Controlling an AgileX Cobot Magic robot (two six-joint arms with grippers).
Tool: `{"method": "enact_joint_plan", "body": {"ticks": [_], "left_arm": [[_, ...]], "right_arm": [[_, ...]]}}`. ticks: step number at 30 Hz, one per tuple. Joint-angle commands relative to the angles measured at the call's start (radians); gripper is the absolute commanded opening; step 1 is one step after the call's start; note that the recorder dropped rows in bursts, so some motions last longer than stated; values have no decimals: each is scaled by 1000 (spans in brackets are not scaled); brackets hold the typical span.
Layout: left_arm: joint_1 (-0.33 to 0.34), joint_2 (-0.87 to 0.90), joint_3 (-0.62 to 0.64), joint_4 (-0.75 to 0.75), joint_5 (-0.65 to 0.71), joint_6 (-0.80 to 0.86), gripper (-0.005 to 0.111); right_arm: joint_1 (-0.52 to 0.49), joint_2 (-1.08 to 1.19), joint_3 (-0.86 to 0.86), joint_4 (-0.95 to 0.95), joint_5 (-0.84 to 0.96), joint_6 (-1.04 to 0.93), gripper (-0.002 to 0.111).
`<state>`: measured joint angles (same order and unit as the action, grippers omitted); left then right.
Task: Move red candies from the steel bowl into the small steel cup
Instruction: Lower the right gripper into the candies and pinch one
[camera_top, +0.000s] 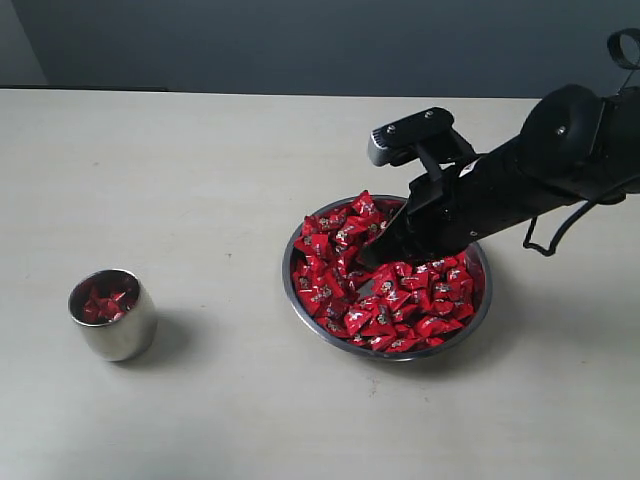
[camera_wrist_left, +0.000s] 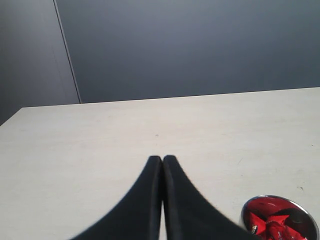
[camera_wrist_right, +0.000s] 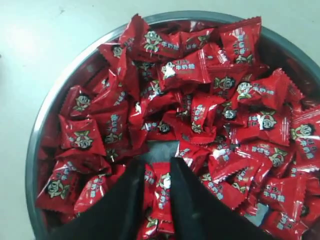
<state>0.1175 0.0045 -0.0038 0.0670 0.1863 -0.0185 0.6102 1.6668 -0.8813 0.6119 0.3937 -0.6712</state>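
Note:
The steel bowl (camera_top: 288, 278) sits right of the table's middle, heaped with red candies (camera_top: 405, 295). My right gripper (camera_top: 368, 258) reaches down into the heap from the right. In the right wrist view its black fingers (camera_wrist_right: 131, 186) are slightly open over one red candy (camera_wrist_right: 161, 191), with bare bowl bottom (camera_wrist_right: 159, 150) just ahead. The small steel cup (camera_top: 118, 330) stands at the left and holds a few red candies (camera_top: 103, 300). My left gripper (camera_wrist_left: 162, 159) is shut and empty over bare table, with the cup (camera_wrist_left: 250, 209) beside it. The exterior view does not show it.
The pale table (camera_top: 220, 180) stretches between cup and bowl. A dark wall (camera_wrist_left: 190, 45) rises behind the far edge. The right arm's black body (camera_top: 540, 165) hangs over the bowl's right side.

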Motion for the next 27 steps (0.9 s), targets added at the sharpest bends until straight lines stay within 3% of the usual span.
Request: {"method": "enact_joint_plan", "body": {"ticks": [1, 3, 4, 5, 9, 27], "left_arm": [[1, -4, 4, 1, -8, -1, 0], [1, -4, 4, 1, -5, -1, 0], [1, -4, 4, 1, -5, -1, 0], [1, -4, 4, 1, -5, -1, 0], [1, -4, 4, 1, -5, -1, 0], [1, -4, 4, 1, -5, -1, 0]], "right_arm": [[-6, 1, -15, -29, 19, 47, 60], [-6, 1, -24, -69, 33, 109, 48], [-6, 3, -24, -106, 42, 109, 36], [-6, 3, -24, -111, 45, 112, 33], [-6, 19, -24, -112, 52, 165, 48], [-6, 196, -95, -116, 64, 200, 46]]}}
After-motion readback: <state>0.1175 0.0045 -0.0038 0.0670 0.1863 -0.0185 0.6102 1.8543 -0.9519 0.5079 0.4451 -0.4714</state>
